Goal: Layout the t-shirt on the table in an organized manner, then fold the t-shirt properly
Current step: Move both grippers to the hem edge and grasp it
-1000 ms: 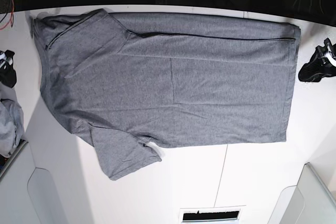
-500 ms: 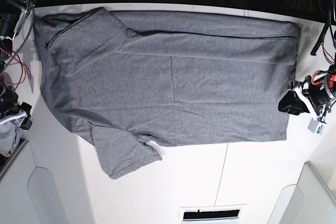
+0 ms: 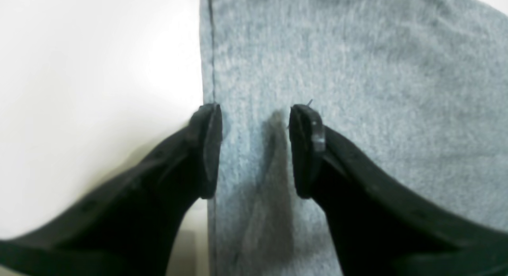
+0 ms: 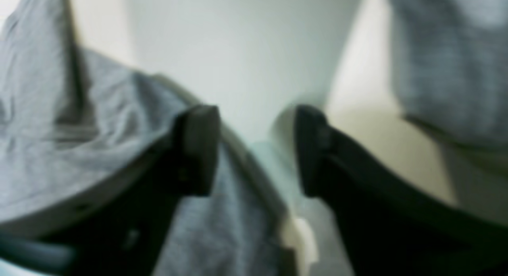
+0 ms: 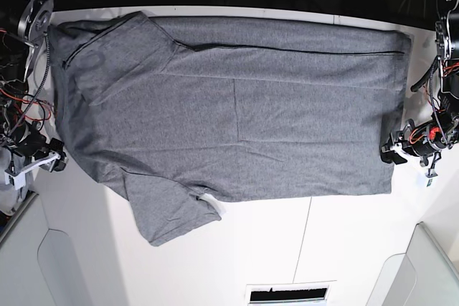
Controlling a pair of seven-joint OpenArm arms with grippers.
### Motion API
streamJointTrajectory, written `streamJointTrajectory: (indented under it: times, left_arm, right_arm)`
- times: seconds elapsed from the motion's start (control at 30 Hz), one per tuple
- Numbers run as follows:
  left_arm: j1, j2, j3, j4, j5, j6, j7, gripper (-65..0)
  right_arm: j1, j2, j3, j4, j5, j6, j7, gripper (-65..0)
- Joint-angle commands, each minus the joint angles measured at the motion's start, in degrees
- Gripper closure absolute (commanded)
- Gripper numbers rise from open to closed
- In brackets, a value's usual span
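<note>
Straddling the t-shirt (image 3: 357, 89) hem, left claw (image 3: 254, 149) wide; right claw (image 4: 256, 149) wide, empty.

The t-shirt (image 5: 229, 112) lies flat on the table (image 5: 344, 249). In the base view, the left gripper (image 5: 393, 154) is at the t-shirt's right edge, the right gripper (image 5: 51, 163) just beside its left edge.

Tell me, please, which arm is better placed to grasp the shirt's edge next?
Left, probably: the left gripper stands open astride the t-shirt hem, while the right gripper hangs open over bare table.
</note>
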Motion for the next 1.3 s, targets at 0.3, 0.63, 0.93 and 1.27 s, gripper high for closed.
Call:
streamJointTrajectory:
  times: [0.3,0.63,0.93,1.27]
  left_arm:
    - [-1.01,-0.63,-0.22,0.61,1.2,3.21,-2.19,-30.1]
    - [0.0,1.2,-0.22,0.61,1.18,0.63,-1.6,-30.1]
    - [0.81,1.81,-0.22,0.63,1.14,-2.62,-1.64,-28.3]
    - [0.81,0.33,-0.22,2.91,-5.75,-6.99,-0.33,0.0]
  right_arm:
    - [1.25,0.81,-0.76,-0.44,2.36,4.04,1.18,-35.6]
    - [1.22,-1.68,-4.44,-1.33,2.21,7.02,1.25,-35.6]
    - [1.25,-2.82,-5.81,-1.33,3.69,8.96,1.2,-34.1]
    - [1.22,-2.62,-6.25,1.97,3.76,9.03,1.38,0.0]
